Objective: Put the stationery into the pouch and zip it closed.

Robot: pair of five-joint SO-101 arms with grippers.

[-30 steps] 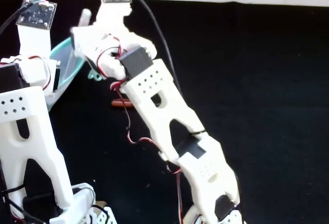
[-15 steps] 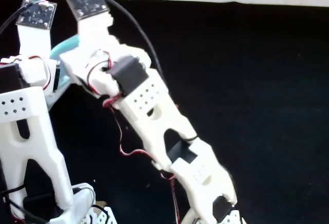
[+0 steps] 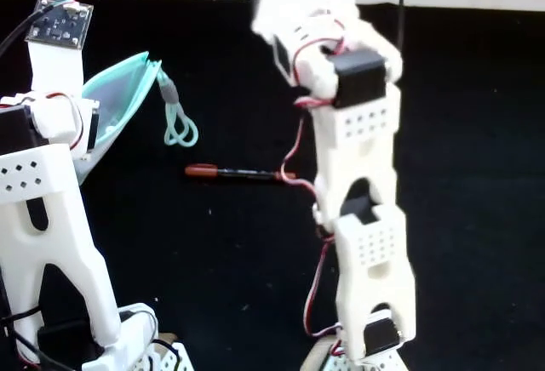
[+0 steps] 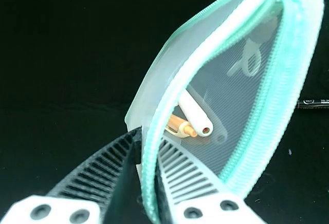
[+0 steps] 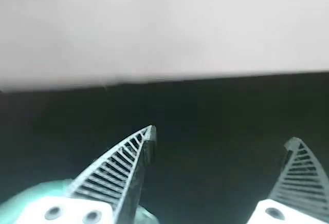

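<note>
My left gripper (image 4: 146, 139) is shut on the rim of a teal mesh pouch (image 4: 241, 95), holding it up with its mouth open. A white pen (image 4: 194, 114) and an orange pen (image 4: 177, 125) lie inside. In the high view the pouch (image 3: 119, 99) hangs at the left arm, and its teal zipper loop (image 3: 177, 126) dangles beside it. A red-capped black pen (image 3: 234, 172) lies on the black table to the right of the pouch; its tip (image 4: 313, 102) shows past the pouch. My right gripper (image 5: 221, 139) is open and empty, raised high near the table's back edge (image 3: 315, 1).
The black tabletop (image 3: 477, 175) stretches to the right of the right arm. A pale wall (image 5: 164, 23) runs along the far edge. Red wires (image 3: 298, 150) hang from the right arm close to the loose pen's end.
The right arm has swung up and to the right, away from the pouch's mouth, uncovering the pouch, its zipper loop and the pen on the table. The left arm has kept still.
</note>
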